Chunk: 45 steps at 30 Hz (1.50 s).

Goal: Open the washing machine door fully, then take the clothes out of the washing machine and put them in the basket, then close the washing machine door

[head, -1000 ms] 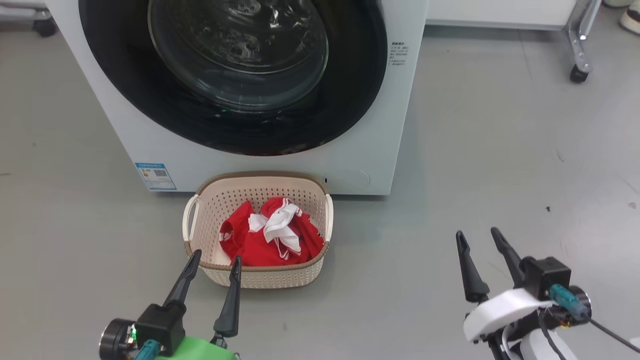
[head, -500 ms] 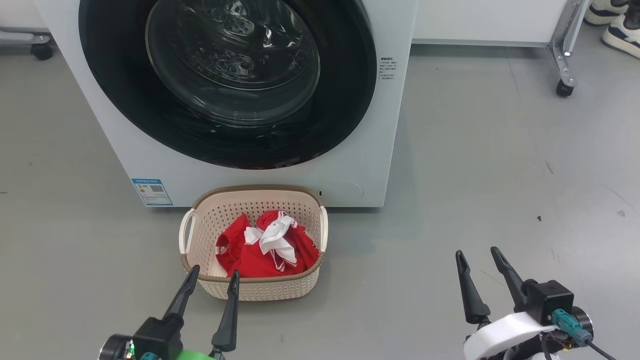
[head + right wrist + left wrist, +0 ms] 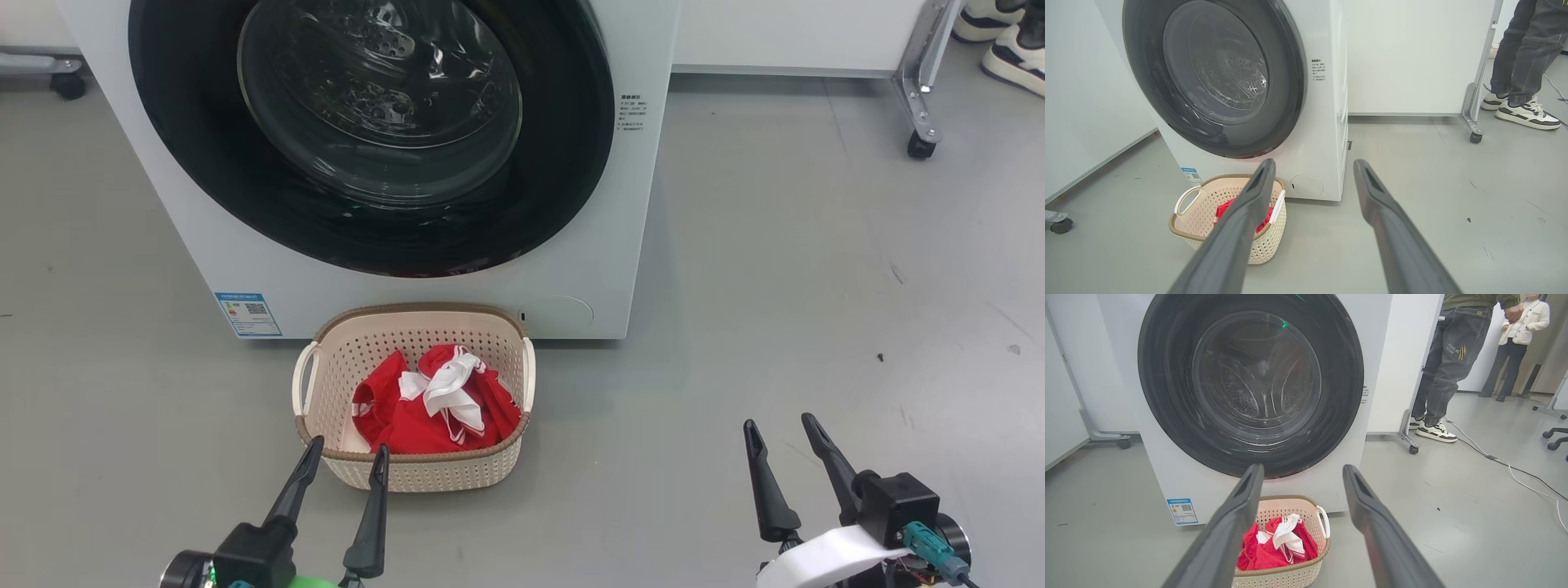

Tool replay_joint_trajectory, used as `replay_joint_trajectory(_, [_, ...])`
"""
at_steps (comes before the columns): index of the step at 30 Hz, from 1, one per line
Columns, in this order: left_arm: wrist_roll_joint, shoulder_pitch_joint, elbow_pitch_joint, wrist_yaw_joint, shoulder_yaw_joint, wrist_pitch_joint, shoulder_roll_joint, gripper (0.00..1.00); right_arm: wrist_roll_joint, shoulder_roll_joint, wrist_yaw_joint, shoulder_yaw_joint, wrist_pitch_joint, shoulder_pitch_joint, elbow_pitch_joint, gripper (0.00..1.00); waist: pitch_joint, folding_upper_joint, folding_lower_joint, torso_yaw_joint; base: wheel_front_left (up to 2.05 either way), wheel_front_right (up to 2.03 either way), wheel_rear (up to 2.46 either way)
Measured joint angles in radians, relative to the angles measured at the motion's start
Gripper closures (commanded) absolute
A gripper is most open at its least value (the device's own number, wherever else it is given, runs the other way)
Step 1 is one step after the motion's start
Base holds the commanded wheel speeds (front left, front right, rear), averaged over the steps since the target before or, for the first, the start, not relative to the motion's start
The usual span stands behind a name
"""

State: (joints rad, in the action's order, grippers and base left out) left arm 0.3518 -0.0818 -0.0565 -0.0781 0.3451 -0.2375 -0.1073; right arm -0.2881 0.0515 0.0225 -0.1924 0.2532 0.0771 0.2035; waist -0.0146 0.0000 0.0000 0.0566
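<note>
Right, left gripper (image 3: 349, 445): fingers apart, nothing btwn them, tips near the basket's near wall. Right gripper (image 3: 778, 422): also spread & empty, over bare grey floor (image 3: 775, 286), well off to the basket's right.

The basket (image 3: 424, 309) sits on the floor straight ahead of left gripper, ahead-left of right gripper. Its far rim is close up to the base of the washing machine (image 3: 645, 204). Inside are the clothes (image 3: 433, 408): a red bundle w/ white trim & a white piece on top, heaped toward the right half; cream bottom shows at left.

Past the basket, the washing machine door (image 3: 563, 163) lies shut, flush w/ the white front; black rim round bulging glass, drum visible thru it. A blue label (image 3: 248, 314) is low on the front, ahead-left of left gripper.

Further back, ahead-right of right gripper: a castor (image 3: 918, 147) under a metal frame leg, & a person's shoes (image 3: 1012, 53). Left wrist view shows that person (image 3: 1453, 355) standing by the frame.
</note>
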Motion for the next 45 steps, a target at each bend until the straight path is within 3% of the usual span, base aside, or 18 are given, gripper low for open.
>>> replay_joint_trajectory(16, [0.000,-0.001,0.013,-0.005,-0.001,0.014,-0.004,0.00,0.002,-0.003,-0.008,-0.002,0.000,0.025,-0.037,0.00,0.003,0.0000,0.0000,0.003,0.00,0.00,0.00])
replay_joint_trajectory(17, [0.000,-0.001,0.013,-0.005,0.000,0.017,-0.004,1.00,0.002,-0.003,-0.008,-0.002,0.000,0.028,-0.038,1.00,0.004,0.0000,0.0000,0.003,0.00,0.00,0.00])
replay_joint_trajectory(27, [0.016,-0.032,-0.057,-0.004,0.017,0.017,0.006,1.00,-0.020,-0.016,-0.006,-0.007,-0.001,0.068,0.028,1.00,0.005,0.0000,0.0000,0.001,0.00,0.00,0.00])
replay_joint_trajectory(45, [0.262,-0.033,-0.043,0.023,-0.039,0.052,0.019,1.00,-0.275,-0.016,0.006,0.030,-0.043,0.066,0.007,1.00,0.009,0.0000,0.0000,-0.010,0.00,0.00,0.00])
